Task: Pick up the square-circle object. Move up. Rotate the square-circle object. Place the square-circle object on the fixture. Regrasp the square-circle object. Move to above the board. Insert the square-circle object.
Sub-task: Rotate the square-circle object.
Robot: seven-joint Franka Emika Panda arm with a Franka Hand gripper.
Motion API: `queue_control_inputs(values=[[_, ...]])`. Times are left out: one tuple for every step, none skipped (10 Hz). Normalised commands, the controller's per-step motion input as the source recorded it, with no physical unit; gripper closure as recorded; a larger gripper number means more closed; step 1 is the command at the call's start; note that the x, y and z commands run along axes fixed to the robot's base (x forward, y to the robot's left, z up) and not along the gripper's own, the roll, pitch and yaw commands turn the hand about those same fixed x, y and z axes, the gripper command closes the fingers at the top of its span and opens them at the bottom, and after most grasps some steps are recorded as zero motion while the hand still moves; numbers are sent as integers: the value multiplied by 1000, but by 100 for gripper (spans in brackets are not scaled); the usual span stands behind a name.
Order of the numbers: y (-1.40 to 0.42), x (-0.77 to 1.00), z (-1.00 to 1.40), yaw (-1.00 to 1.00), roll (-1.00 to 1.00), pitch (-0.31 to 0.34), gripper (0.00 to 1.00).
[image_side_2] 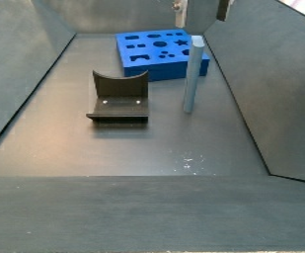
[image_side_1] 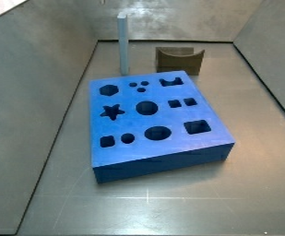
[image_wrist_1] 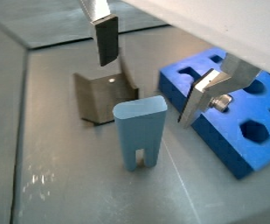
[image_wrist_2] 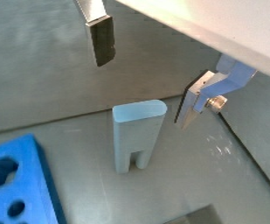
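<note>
Upright square-circle object (image_wrist_1: 141, 131) on floor beside fixture (image_wrist_1: 104, 94) and board (image_wrist_1: 231, 118); claw (image_wrist_1: 155, 74) above, spread apart, empty.

The pale grey-blue peg (image_side_2: 191, 75) stands upright on the floor. It is beside the blue board (image_side_2: 152, 51) and near the dark fixture (image_side_2: 117, 97). The open pincer (image_wrist_1: 158, 72) hovers above.

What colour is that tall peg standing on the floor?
Light grey-blue square-circle object, clearest in a wrist view.
</note>
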Motion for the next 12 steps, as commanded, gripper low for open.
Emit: queue_control_inputs(values=[[-3,12,-10,1000,-9,7,0],[-3,12,-9,1000,-10,7,0],[-3,13,-9,1000,-10,7,0],[-3,13,-9,1000,-10,7,0],[-3,13,-9,1000,-11,8,0],[-3,13,-8,1000,-11,8,0],[-3,13,-8,1000,-11,8,0],[-3,13,-8,1000,-11,8,0],[-3,13,-8,1000,-12,9,0],[-3,13,-8,1000,-12,9,0],[-3,13,-7,1000,-13,9,0],[-3,13,-7,1000,-13,9,0]])
